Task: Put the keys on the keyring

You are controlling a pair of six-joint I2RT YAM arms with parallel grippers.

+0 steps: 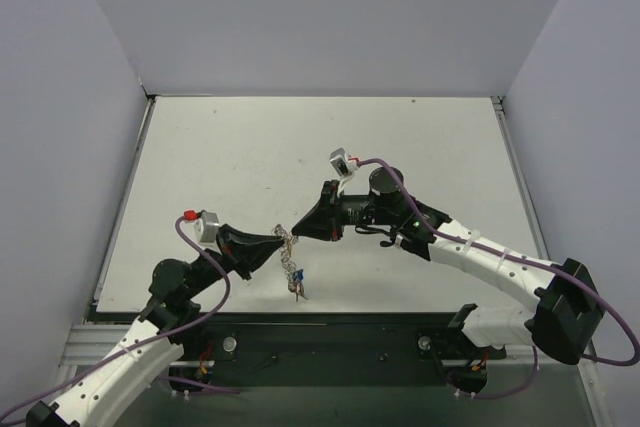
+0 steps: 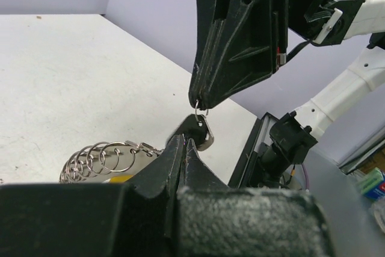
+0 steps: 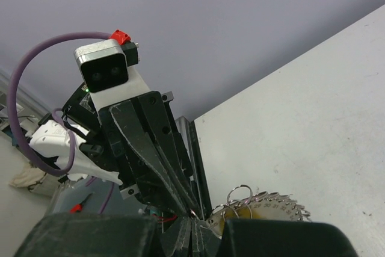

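Your right gripper [image 2: 201, 102], jaws closed, pinches a small loop [image 2: 201, 111] directly above your left gripper [image 2: 186, 142], which is clamped on the linked silver piece [image 2: 207, 136], apparently to thread them, while the keyring [image 2: 99, 159] and keys [image 1: 298, 287] trail below toward the table [image 1: 300, 147].

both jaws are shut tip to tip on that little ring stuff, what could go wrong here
The right jaws hold a small ring by their very tips; a tug from the left jaws, shut on a metal tab, could slip it out. The keyring and keys hang from these pinches, so one slip could drop them onto the table.
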